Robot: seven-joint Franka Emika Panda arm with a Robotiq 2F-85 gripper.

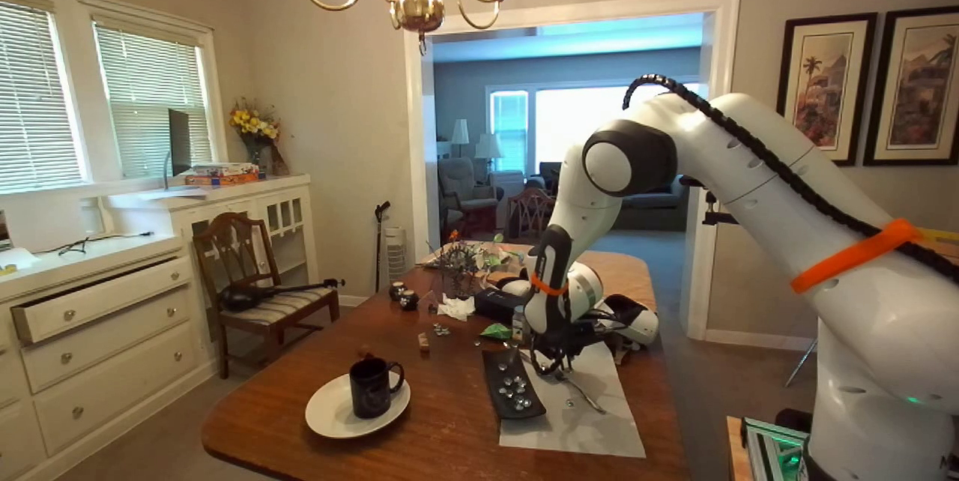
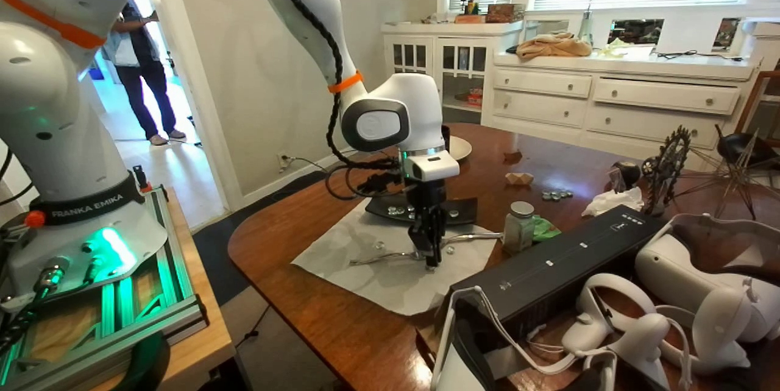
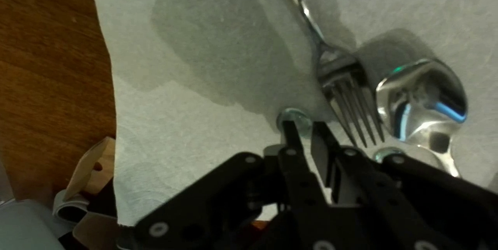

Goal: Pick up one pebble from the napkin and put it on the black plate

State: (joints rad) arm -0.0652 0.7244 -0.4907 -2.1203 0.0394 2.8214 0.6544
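Note:
Clear glass pebbles lie on the pale napkin (image 1: pixel 599 425). In the wrist view, one pebble (image 3: pixel 302 120) sits just past my fingertips, the left finger overlapping it. Another pebble (image 3: pixel 389 151) is partly hidden behind my right finger. A further pebble (image 2: pixel 380 245) shows nearer the black plate (image 2: pixel 468 211). The black plate, also seen in an exterior view (image 1: pixel 494 385), lies along the napkin's edge and holds several pebbles. My gripper (image 3: pixel 304 126) points down low over the napkin, fingers slightly apart with a narrow gap, not clamped on anything. Its tips (image 2: pixel 431 265) are just above a pebble.
A fork (image 3: pixel 330 57) and a spoon (image 3: pixel 424 98) lie on the napkin close to the right finger. A glass jar (image 2: pixel 518 229), a long black box (image 2: pixel 554 263) and a white headset (image 2: pixel 701 293) stand beyond. A white plate (image 1: pixel 330 413) bears a black mug (image 1: pixel 371 389).

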